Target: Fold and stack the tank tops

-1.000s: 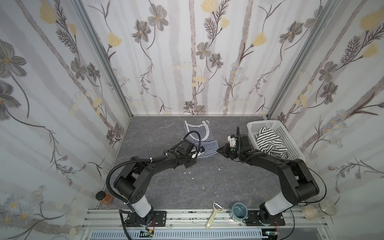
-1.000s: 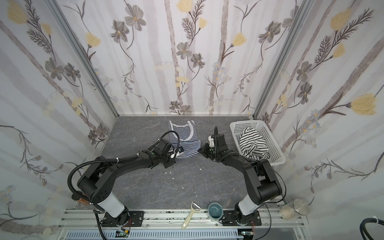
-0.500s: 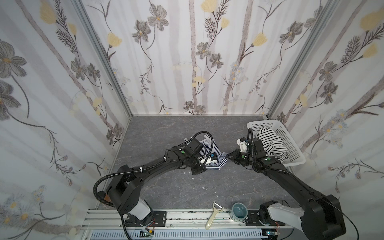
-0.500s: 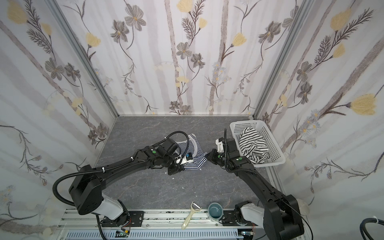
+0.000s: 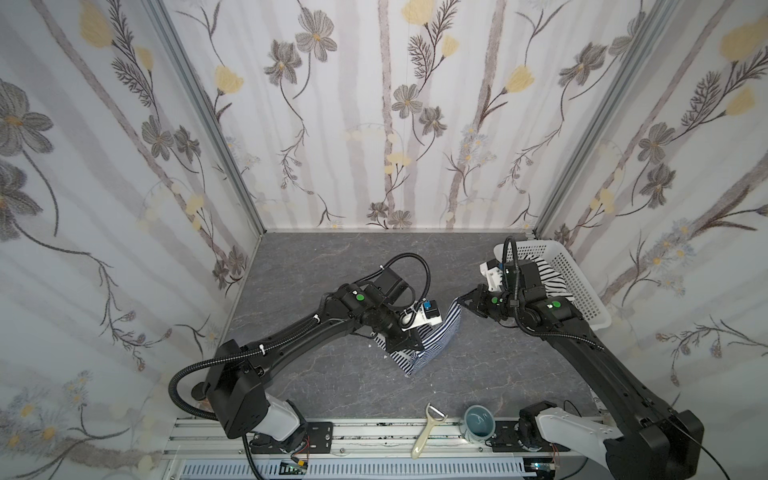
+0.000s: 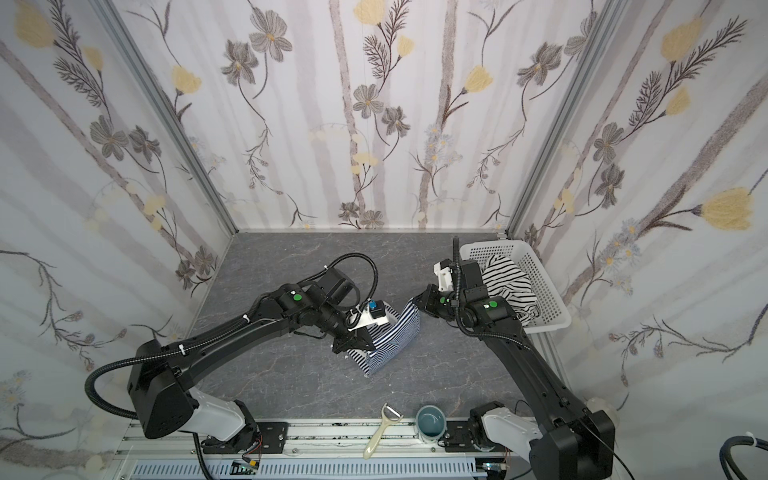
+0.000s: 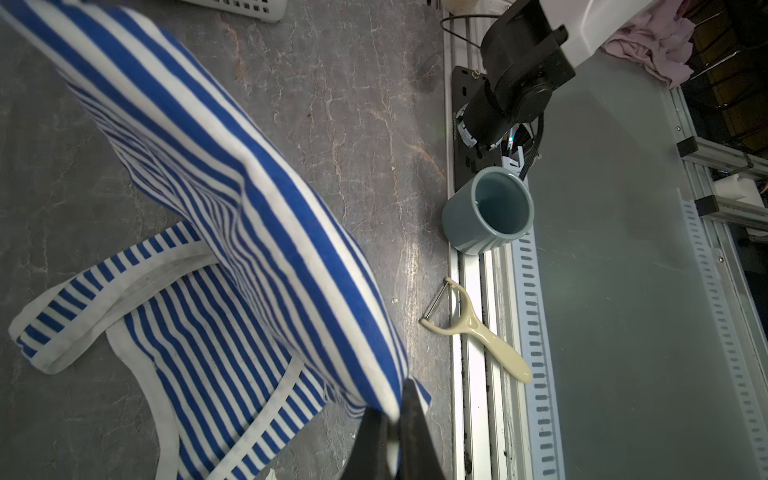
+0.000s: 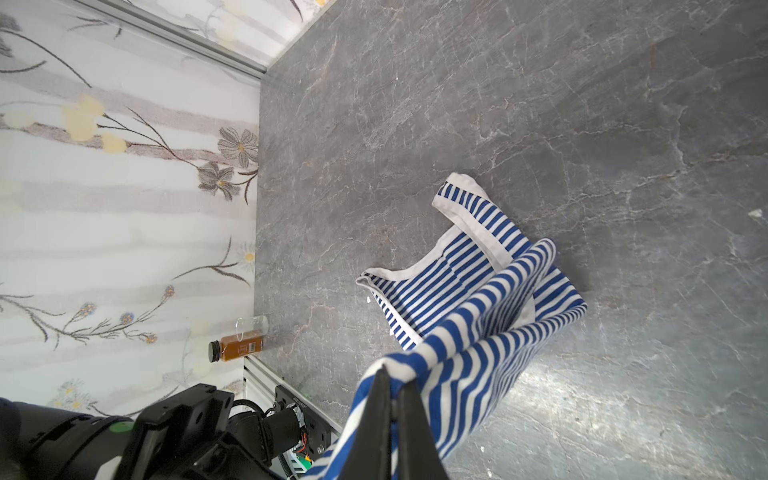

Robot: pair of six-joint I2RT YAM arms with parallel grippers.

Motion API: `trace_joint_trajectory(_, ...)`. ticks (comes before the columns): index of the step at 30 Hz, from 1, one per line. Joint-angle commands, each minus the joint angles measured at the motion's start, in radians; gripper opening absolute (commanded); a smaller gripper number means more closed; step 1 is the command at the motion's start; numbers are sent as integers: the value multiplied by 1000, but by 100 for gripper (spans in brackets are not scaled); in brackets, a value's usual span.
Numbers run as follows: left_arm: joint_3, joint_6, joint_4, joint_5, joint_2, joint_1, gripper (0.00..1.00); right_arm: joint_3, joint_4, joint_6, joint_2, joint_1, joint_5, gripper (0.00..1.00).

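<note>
Over the gray counter, we hold the navy-striped tank top lifted, our left hand and right hand each clamped on its edge, straps touching down.

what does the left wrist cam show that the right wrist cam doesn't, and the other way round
Only the left wrist view: a blue-grey mug, a cream peeler, and the left gripper shut on a corner of the cloth.
Only the right wrist view: an amber bottle by the floral wall, and the right gripper shut on another corner.
Both: the navy-striped tank top, partly lifted, with its strap end lying on the grey table.
</note>
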Motion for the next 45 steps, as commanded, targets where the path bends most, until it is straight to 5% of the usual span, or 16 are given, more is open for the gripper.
trace_joint_trajectory(1,-31,52,-24,15,19,43,0,44,37,-29,92,4,-18,0)
trace_joint_trajectory(15,-88,112,-23,90,164,201,1,315,28,-95,523,57,9,0)
trace_joint_trajectory(22,-43,57,-23,130,141,178,3,168,26,-99,364,57,26,0)
trace_joint_trajectory(35,9,-2,-21,147,163,-38,4,-189,17,-36,-78,38,67,0)
trace_joint_trajectory(45,3,-1,-21,140,185,-117,7,-294,-18,-17,-224,-7,67,0)
